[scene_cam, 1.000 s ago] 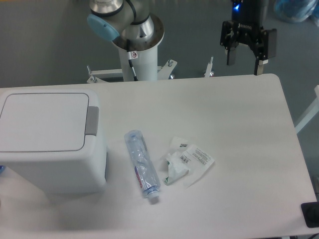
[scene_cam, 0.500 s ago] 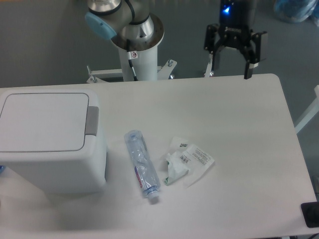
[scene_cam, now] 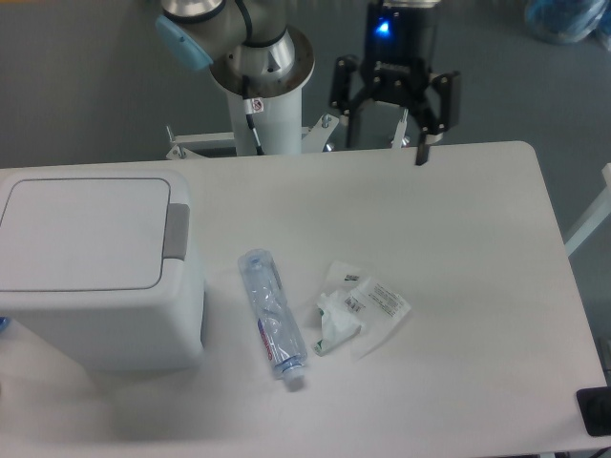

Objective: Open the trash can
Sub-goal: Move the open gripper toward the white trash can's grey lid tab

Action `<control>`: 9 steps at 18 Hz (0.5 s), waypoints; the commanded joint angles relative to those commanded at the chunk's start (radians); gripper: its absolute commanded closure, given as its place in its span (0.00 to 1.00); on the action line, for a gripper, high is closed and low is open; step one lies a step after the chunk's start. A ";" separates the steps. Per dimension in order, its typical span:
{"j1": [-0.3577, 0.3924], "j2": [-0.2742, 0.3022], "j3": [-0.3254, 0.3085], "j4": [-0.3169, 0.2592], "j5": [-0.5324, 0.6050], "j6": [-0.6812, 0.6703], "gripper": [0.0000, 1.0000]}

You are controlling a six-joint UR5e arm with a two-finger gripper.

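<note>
Trash can (scene_cam: 95,272): counter's left edge, lid closed. Pincer (scene_cam: 387,145): above far edge, jaws wide apart, empty. Bottle (scene_cam: 272,315): mid-counter.

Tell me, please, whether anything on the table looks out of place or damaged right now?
Two things stand out. A clear bottle lies on its side beside the trash can, looking crushed, and a crumpled wrapper sits just right of it. The trash can's lid is shut, and nothing looks spilled.
</note>
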 joint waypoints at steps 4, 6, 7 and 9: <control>-0.081 -0.015 -0.011 0.060 0.000 -0.255 0.00; -0.123 -0.025 -0.012 0.060 0.002 -0.327 0.00; -0.126 -0.026 -0.012 0.060 0.000 -0.349 0.00; -0.146 -0.032 -0.012 0.060 0.000 -0.381 0.00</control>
